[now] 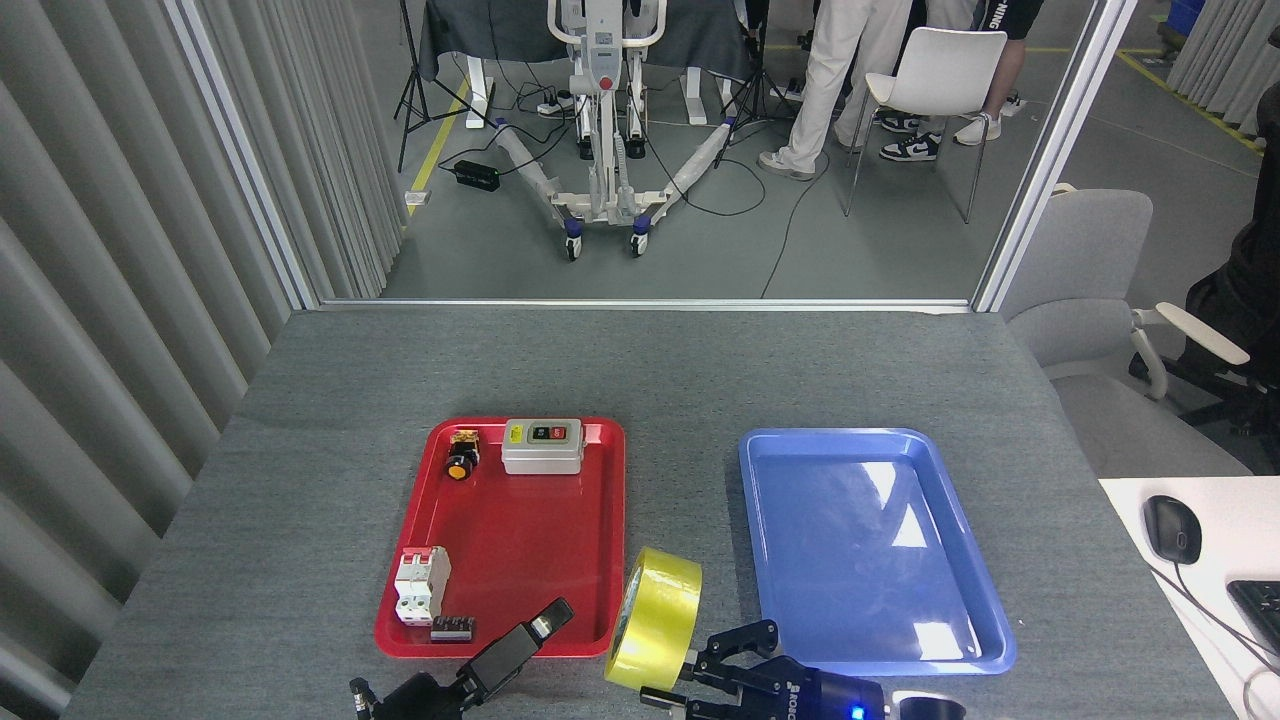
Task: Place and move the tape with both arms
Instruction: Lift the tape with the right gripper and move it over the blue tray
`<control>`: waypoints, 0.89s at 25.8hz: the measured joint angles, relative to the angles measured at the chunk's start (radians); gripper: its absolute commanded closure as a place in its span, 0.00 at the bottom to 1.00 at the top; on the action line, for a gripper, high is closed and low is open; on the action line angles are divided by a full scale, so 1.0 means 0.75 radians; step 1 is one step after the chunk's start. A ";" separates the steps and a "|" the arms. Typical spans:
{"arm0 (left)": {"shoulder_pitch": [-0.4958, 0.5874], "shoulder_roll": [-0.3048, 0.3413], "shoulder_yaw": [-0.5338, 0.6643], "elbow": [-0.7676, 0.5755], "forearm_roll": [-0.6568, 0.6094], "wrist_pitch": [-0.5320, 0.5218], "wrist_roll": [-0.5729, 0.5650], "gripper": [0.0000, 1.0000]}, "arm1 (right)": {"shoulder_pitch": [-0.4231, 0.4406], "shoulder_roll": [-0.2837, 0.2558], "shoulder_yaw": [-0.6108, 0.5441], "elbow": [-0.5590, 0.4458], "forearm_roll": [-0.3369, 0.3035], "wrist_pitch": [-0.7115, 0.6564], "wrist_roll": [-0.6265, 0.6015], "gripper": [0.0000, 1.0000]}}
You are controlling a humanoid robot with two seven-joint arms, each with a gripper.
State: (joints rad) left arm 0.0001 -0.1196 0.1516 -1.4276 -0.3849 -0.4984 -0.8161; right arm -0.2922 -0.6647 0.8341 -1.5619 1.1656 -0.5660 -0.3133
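The yellow tape (655, 618) stands on edge, tilted, above the grey table between the red tray (520, 530) and the blue tray (860, 545), near the front edge. My right gripper (705, 662) comes in from the bottom and is shut on the roll's lower right rim, one finger on each side. My left gripper (470, 665) sits to the left of the roll, apart from it, fingers spread open and holding nothing. One left finger (545, 622) points up toward the roll over the red tray's near right corner.
The red tray holds a grey switch box (542, 445), a small orange-tipped button (461, 455), a white breaker (421, 584) and a black terminal block (453, 628). The blue tray has nothing in it. A mouse (1172, 528) lies on a white desk at the right.
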 measured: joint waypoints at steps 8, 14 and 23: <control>0.003 0.003 0.018 -0.145 -0.580 0.121 0.605 0.00 | 0.103 0.040 -0.486 0.055 -0.156 0.010 0.317 0.83; 0.038 0.008 -0.072 -0.230 -1.176 0.213 0.890 0.00 | 0.109 0.178 -0.748 0.118 -0.306 0.185 0.730 0.83; 0.059 0.008 -0.261 -0.283 -1.584 0.554 1.116 0.00 | -0.067 0.201 -0.651 0.173 -0.467 0.768 1.205 0.83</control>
State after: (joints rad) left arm 0.0444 -0.1138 -0.0439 -1.6398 -1.5730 -0.0828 0.0209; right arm -0.3427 -0.5141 0.3456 -1.4325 0.8151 0.0102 0.5906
